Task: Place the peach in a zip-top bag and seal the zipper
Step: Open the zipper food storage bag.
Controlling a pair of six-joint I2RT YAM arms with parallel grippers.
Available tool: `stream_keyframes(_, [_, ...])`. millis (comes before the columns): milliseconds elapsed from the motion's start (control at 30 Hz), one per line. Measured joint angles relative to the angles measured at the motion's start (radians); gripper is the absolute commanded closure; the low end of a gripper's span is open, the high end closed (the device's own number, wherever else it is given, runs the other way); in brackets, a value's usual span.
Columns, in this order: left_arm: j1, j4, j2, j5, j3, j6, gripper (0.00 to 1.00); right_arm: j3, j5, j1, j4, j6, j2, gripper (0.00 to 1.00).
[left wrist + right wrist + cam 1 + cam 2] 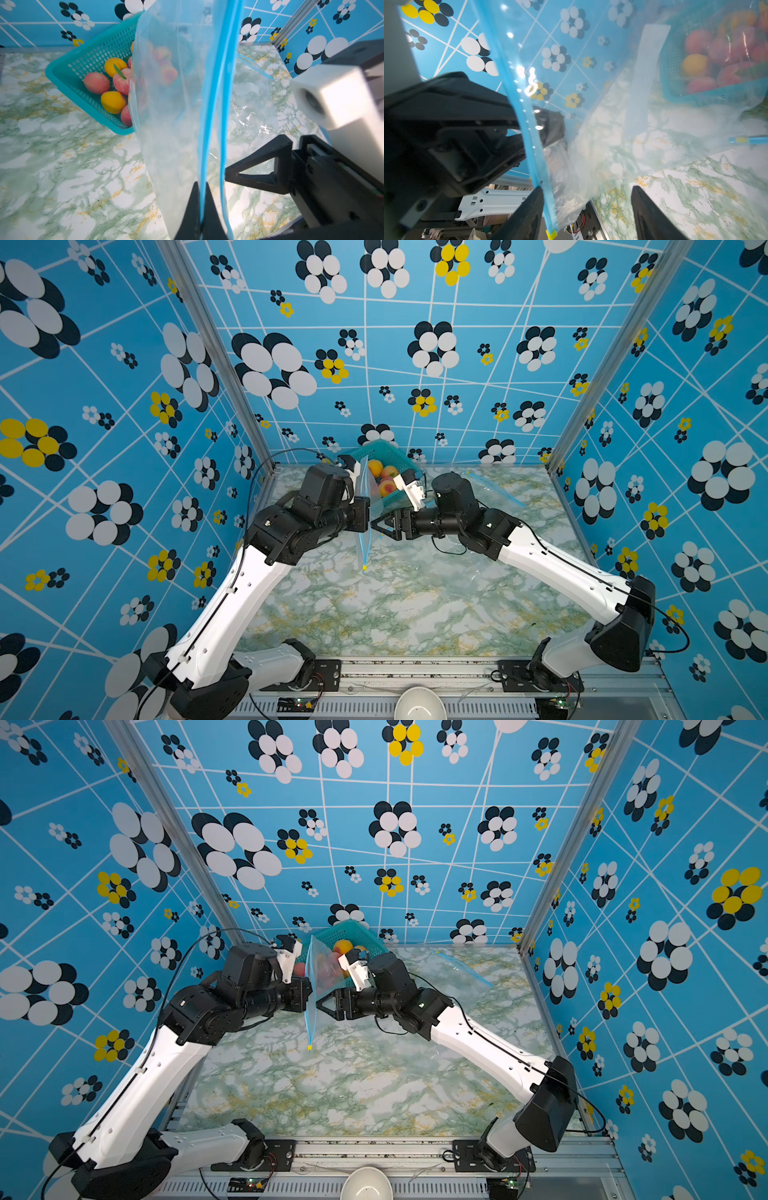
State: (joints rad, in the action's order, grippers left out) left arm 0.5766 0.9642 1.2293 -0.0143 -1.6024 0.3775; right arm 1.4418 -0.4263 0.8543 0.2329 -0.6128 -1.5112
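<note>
— Green and white marble pattern covers the bench [415, 614]. What is the biggest thing above it?

— The two arms. The left arm [232, 605] and the right arm [552, 568] reach toward each other and almost meet over the far half of the bench.

— And behind them?

— A teal basket [386, 450] with mesh walls. It stands at the far edge of the bench, near the back wall.

— Where is the zip-top bag [322, 969]?

— It hangs in the air between the two arms, in front of the basket. It is clear, with a blue zipper strip [207, 104]. The left jaws are together, clamped on this strip. The right jaws stand apart. The edge of the bag passes between them, just beside one finger [527, 214], and the other finger [652, 220] is well away from it. A second bag [494, 489] lies flat on the bench beside the right arm.

— And the peaches [96, 83]?

— They lie in the basket, pink ones and yellow ones together, outside the hanging bag.

— The smallest thing?

— A yellow tab [364, 568], at the end of the zipper that is nearer to the bases of the arms.
</note>
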Motion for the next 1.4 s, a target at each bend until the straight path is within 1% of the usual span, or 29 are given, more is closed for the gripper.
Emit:
stream_keyframes(100, [0.001,-0.021,0.024,0.038,0.027,0.018,1.0,-0.034,0.019,0.002,-0.006,0.0,0.021,0.31])
stream_keyframes(267, [0.014,-0.054,0.057,0.084,0.038,0.034,1.0,-0.063,0.087,0.025,0.002,0.005,0.026,0.33])
stream_keyframes(333, [0.015,-0.064,0.06,0.1,0.04,0.042,1.0,-0.068,0.124,0.038,0.017,0.009,0.026,0.37])
stream_keyframes(367, [0.015,-0.068,0.059,0.106,0.04,0.043,1.0,-0.069,0.139,0.043,0.021,0.008,0.025,0.41])
stream_keyframes(433, [0.015,-0.079,0.059,0.117,0.04,0.048,1.0,-0.075,0.18,0.048,0.023,0.012,0.023,0.53])
stream_keyframes(500, [0.015,-0.08,0.059,0.119,0.04,0.048,1.0,-0.079,0.224,0.048,0.022,0.008,0.019,0.62])
stream_keyframes(667, [0.021,-0.072,0.059,0.091,0.04,0.045,1.0,-0.096,0.332,0.048,0.018,-0.002,0.016,0.77])
stream_keyframes(767, [0.021,-0.069,0.059,0.077,0.04,0.043,1.0,-0.099,0.379,0.048,0.018,0.002,0.016,0.89])
stream_keyframes(800, [0.021,-0.069,0.059,0.076,0.04,0.041,1.0,-0.1,0.392,0.048,0.017,0.002,0.016,0.95])
stream_keyframes(867, [0.021,-0.07,0.059,0.074,0.042,0.041,1.0,-0.1,0.416,0.048,0.018,0.007,0.016,1.0])
stream_keyframes(1000, [0.021,-0.07,0.059,0.058,0.043,0.039,1.0,-0.097,0.506,0.048,0.05,0.029,0.024,1.0])
stream_keyframes(1100, [0.021,-0.07,0.06,0.035,0.043,0.026,1.0,-0.042,0.596,0.043,0.164,0.072,0.04,1.0])
stream_keyframes(1167, [0.016,-0.071,0.066,0.023,0.04,0.016,1.0,0.05,0.629,0.035,0.264,0.116,0.046,1.0])
stream_keyframes(1300, [-0.028,-0.094,0.115,0.026,0.019,0.007,1.0,0.294,0.665,0.026,0.443,0.197,0.055,1.0])
stream_keyframes(1333, [-0.036,-0.105,0.131,0.031,0.014,0.005,1.0,0.341,0.673,0.026,0.485,0.212,0.068,1.0])
stream_keyframes(1400, [-0.042,-0.145,0.162,0.064,0.009,0.003,1.0,0.377,0.684,0.028,0.543,0.23,0.099,1.0])
